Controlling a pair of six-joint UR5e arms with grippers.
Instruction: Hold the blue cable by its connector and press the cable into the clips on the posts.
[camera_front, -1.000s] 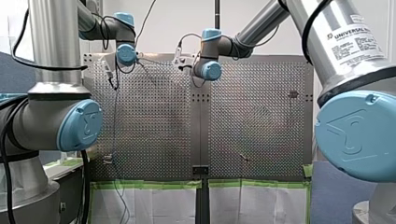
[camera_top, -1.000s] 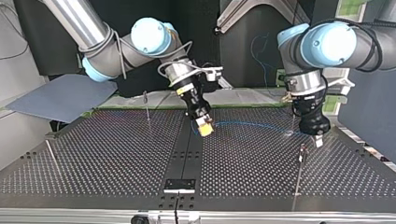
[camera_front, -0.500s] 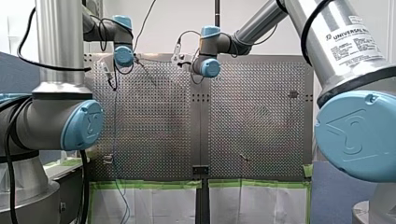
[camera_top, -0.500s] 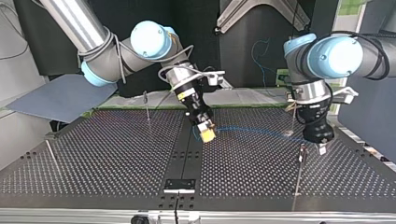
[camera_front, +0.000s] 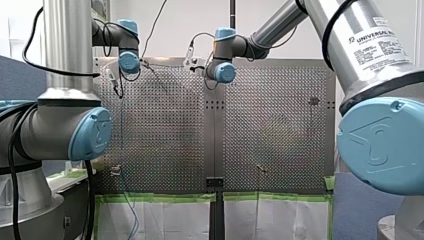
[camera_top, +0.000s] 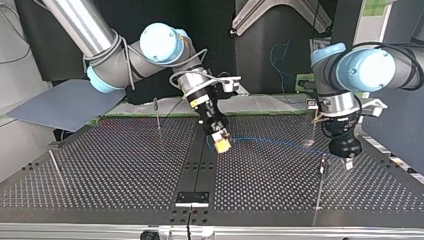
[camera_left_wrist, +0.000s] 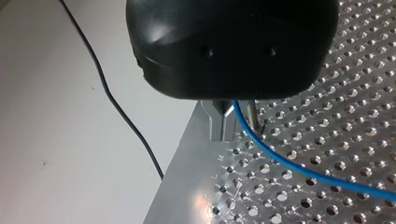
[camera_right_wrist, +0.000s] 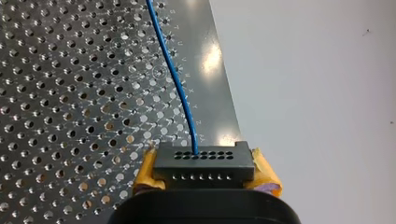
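**Blue cable (camera_top: 270, 140) strung between two grippers over the perforated table**

The blue cable is carried clear of the table (camera_top: 100, 170) in a shallow arc across the middle of the top view. At one end its black connector (camera_right_wrist: 203, 164) is clamped between the yellow pads (camera_right_wrist: 145, 170) of the right gripper (camera_top: 221, 143), which is tilted over the dark centre strip (camera_top: 200, 167). From the connector the cable is led toward the top view's right, where it is pinched by the left gripper (camera_top: 348, 161). In the left wrist view the metal fingers (camera_left_wrist: 220, 125) are seen pressed together, and the cable comes out right beside them and trails away over the holes.

A thin post (camera_top: 320, 187) topped by a clip (camera_top: 324, 161) is planted just beside the left gripper, on the camera's side in the top view. The cable passes near that clip, but whether it is seated there cannot be told. A second post (camera_top: 158, 117) is set at the top view's left, well apart from the cable. A leaning rod (camera_top: 56, 169) is seen near the table's left edge. A small black plate (camera_top: 192, 198) is fixed at the near edge. A thin black wire (camera_left_wrist: 112, 100) is seen over the pale surface beyond the table's edge.
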